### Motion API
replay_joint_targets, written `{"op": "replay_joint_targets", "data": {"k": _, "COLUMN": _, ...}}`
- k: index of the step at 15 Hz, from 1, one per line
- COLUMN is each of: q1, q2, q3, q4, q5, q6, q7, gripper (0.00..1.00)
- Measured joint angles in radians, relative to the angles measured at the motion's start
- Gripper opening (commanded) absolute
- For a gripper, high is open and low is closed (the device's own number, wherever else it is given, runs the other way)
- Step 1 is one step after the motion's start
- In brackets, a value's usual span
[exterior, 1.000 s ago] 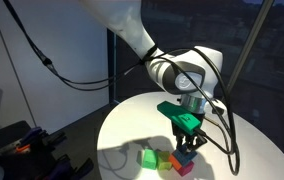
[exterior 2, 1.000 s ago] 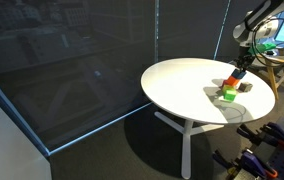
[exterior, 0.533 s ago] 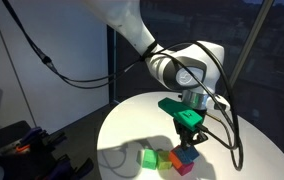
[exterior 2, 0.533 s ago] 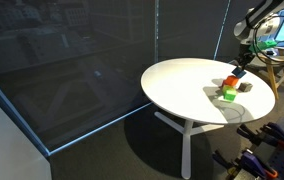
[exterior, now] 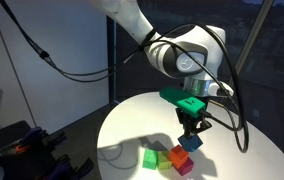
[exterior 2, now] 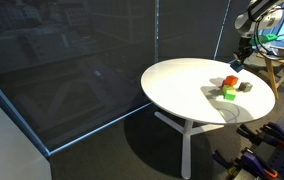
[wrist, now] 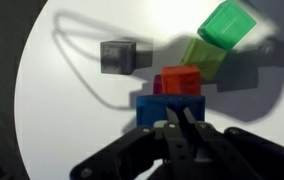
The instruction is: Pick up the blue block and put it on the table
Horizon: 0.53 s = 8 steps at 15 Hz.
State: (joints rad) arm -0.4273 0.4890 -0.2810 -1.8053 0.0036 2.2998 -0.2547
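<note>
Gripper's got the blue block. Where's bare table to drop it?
Most of the table is bare: the wide stretch from the green cube across to the opposite rim. It's crowded only where the green cube, red cube and lime cube cluster, roughly under the gripper holding the blue block.

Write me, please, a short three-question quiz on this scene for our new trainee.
1. True or false: the gripper is shut on the blue block.
2. Which cube sits alone, away from the rest? A) grey cube B) white cube C) brown cube
3. Fill in: the blue block is held ___ the table, not resting on it.
Key: 1 true; 2 A; 3 above.
</note>
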Motion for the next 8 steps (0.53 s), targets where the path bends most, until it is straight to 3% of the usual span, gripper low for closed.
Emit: {"op": "replay_joint_targets", "data": {"k": 8, "q1": 0.053, "q2": -0.081, "q3": -0.001, "q4": -0.040, "q5": -0.015, "q6": -0.016, "q7": 0.082, "gripper": 0.05}}
